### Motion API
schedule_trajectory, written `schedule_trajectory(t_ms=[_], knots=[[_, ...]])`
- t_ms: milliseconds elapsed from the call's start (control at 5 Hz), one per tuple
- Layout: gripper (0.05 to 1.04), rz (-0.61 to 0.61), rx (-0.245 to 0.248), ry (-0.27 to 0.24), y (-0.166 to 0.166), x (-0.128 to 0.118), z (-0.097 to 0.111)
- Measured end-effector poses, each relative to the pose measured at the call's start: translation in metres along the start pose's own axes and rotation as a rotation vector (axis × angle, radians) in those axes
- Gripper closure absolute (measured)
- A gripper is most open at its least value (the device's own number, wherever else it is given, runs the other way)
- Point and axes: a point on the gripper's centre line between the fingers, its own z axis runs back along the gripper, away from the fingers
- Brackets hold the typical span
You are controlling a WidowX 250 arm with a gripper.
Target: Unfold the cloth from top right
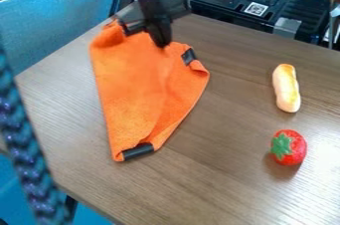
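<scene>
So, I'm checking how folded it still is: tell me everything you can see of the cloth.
The cloth is orange and looks soft and fuzzy, with a black patch at its bottom end and another at its upper right. Partly folded and creased, it lies on the table, narrowing toward the bottom. The gripper is at its top; whether it grips is unclear.

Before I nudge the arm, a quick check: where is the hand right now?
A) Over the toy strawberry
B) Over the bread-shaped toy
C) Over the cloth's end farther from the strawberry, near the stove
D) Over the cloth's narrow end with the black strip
C: the hand is at the broad end of the orange cloth, on the side toward the black stove.
</scene>
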Motion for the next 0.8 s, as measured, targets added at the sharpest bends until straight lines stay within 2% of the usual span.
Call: schedule_trajectory(t_ms=[200, 400, 800], knots=[[1.031, 0.047, -0.012, 0.021, 0.021, 0.005, 0.016], [1.031, 0.045, 0.019, 0.069, 0.041, -0.002, 0.019], [1.031, 0.027, 0.085, 0.091, 0.094, -0.001, 0.033]])
